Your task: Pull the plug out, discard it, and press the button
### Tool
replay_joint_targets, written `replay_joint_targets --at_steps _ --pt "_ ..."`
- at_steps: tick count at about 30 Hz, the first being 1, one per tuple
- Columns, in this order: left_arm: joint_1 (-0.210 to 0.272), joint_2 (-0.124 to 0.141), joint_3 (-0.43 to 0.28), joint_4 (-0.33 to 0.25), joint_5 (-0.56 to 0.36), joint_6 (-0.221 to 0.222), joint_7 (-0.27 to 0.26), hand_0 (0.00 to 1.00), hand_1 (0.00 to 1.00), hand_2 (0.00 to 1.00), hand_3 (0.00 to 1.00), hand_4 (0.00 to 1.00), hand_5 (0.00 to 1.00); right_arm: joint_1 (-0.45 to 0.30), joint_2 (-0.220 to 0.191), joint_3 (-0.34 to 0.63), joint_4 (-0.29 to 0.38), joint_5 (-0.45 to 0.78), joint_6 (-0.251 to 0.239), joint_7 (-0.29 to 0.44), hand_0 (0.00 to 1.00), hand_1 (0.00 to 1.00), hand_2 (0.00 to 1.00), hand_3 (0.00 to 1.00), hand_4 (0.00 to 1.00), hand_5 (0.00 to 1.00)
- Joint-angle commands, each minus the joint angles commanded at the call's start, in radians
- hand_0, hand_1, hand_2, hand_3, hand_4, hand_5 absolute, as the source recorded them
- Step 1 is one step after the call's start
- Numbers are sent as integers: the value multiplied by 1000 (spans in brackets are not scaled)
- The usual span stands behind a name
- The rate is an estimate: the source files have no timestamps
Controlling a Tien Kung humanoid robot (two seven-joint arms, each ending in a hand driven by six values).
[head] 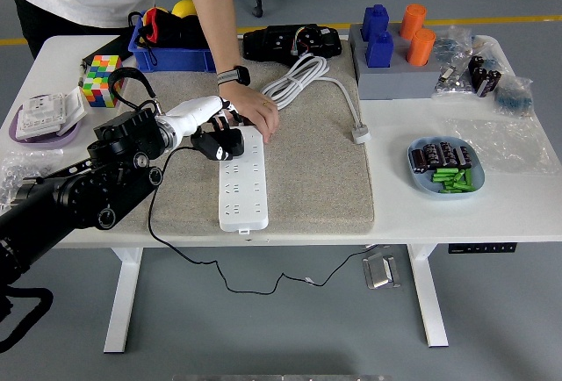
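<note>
A white power strip (242, 181) lies lengthwise on the beige mat (307, 170). A black plug (219, 145) sits at the strip's far left end. My left hand (213, 122), white with a black arm, is curled around the plug. A person's hand (256, 118) reaches from the far side and rests on the strip's far end, right beside my fingers. The strip's button is hidden under that hand. My right arm is out of view.
A blue bin (172, 43) with red, black and yellow items stands at the back left. A coiled white cable (294, 81), a black device (291, 43), a colour cube (102, 80), a grey block tray (395, 69) and a blue dish (444, 170) surround the mat.
</note>
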Motion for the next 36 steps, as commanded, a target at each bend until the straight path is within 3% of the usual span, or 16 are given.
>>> replay_joint_targets --at_steps 4,5,9,10,23,30,36 --pt "-5 -2 5 4 0 -1 5 667 530 505 605 813 2 1 1 0 1 1 0 0 767 729 724 713 874 660" --pt "-6 -2 7 4 0 -3 7 590 443 453 572 725 2 1 1 0 1 1 0 0 767 729 724 713 883 658" --pt "-5 -2 9 0 3 -4 11 590 443 453 572 725 2 1 1 0 0 0 0 0 767 729 724 713 883 658" --pt "-5 -2 9 0 4 -5 13 572 401 417 556 673 2 1 1 0 0 0 0 0 767 729 724 713 883 658" --pt "3 10 -28 -48 34 4 -10 557 384 398 550 678 2 0 3 3 0 -1 0 0 767 729 724 713 883 658" --pt "13 41 -81 -125 61 8 -14 552 381 393 549 684 2 1 2 -1 1 0 0 0 767 729 724 713 883 658" --pt "18 61 -110 -113 67 11 -15 551 379 388 548 688 2 -1 0 -2 0 -1 -1 0 767 729 724 713 883 658"
